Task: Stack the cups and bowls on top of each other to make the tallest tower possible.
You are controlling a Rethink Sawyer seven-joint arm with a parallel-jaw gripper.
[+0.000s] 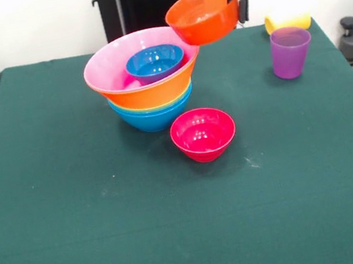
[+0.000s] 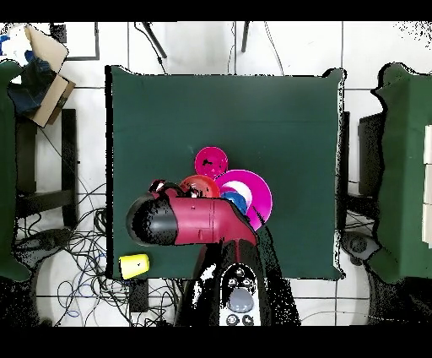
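Note:
The tower (image 1: pixel 147 82) stands at the table's middle: a light blue bowl (image 1: pixel 153 117) at the base, a wide orange bowl (image 1: pixel 156 94), a pink bowl (image 1: pixel 110 65) above it, and a small dark blue bowl (image 1: pixel 155 62) inside. My gripper (image 1: pixel 235 0) is shut on the rim of an orange-red bowl (image 1: pixel 202 14), held tilted in the air just right of the tower's top. A crimson bowl (image 1: pixel 203 134) sits upright on the cloth in front of the tower. The purple cup (image 1: pixel 289 52) stands upright at the right, and the yellow cup (image 1: pixel 288 20) lies on its side behind it.
The green table (image 1: pixel 76 225) has its right edge close to the cups. In the overhead view the red arm (image 2: pixel 198 221) covers part of the pink bowl (image 2: pixel 253 192), and the yellow cup (image 2: pixel 134 266) lies near the table's corner. A cardboard box (image 2: pixel 42 59) sits off the table.

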